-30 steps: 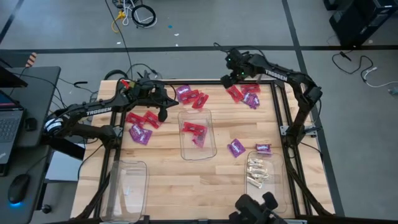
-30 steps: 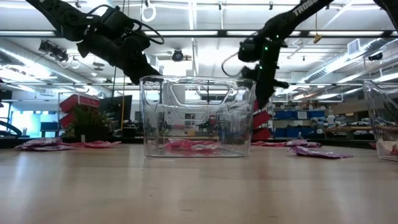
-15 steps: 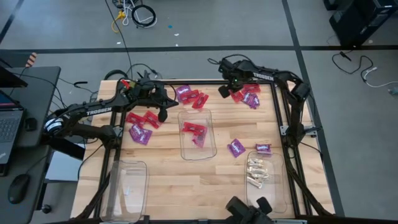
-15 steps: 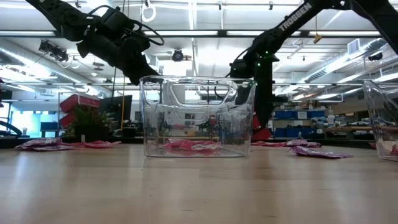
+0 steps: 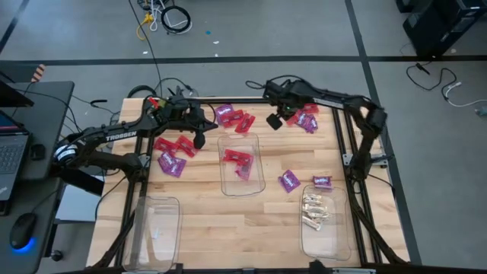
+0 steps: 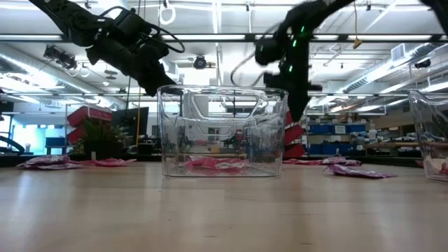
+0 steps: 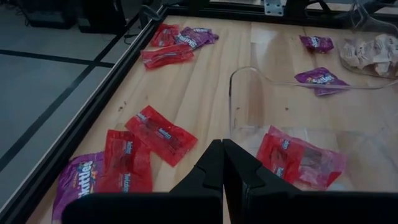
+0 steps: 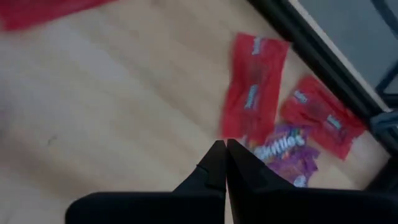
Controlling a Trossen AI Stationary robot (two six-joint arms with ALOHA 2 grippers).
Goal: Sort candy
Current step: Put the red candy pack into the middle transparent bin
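Red packets lie on the wood in a left group (image 5: 176,144), a far-middle group (image 5: 237,120) and a far-right group (image 5: 298,114). Purple packets (image 5: 288,180) lie singly and among them. Two red packets (image 5: 237,158) lie in the middle clear bin (image 5: 242,183), and cream pieces (image 5: 314,209) lie in the right near bin (image 5: 338,228). My left gripper (image 7: 222,148) is shut and empty, hovering at the middle bin's far-left corner. My right gripper (image 8: 222,145) is shut, raised above the table, with its tips just left of a red packet (image 8: 252,87).
A third clear bin (image 5: 156,232) stands at the near left corner. The black frame rail (image 5: 342,144) runs along the table's edges. Bare wood shows between the middle bin and the near edge. Cables and a desk with a laptop lie beyond the table's left side.
My right gripper has swung from the far edge toward the table's near side, to just left of the far-right candy group, dipping and then rising again. The candy has stayed where it was.
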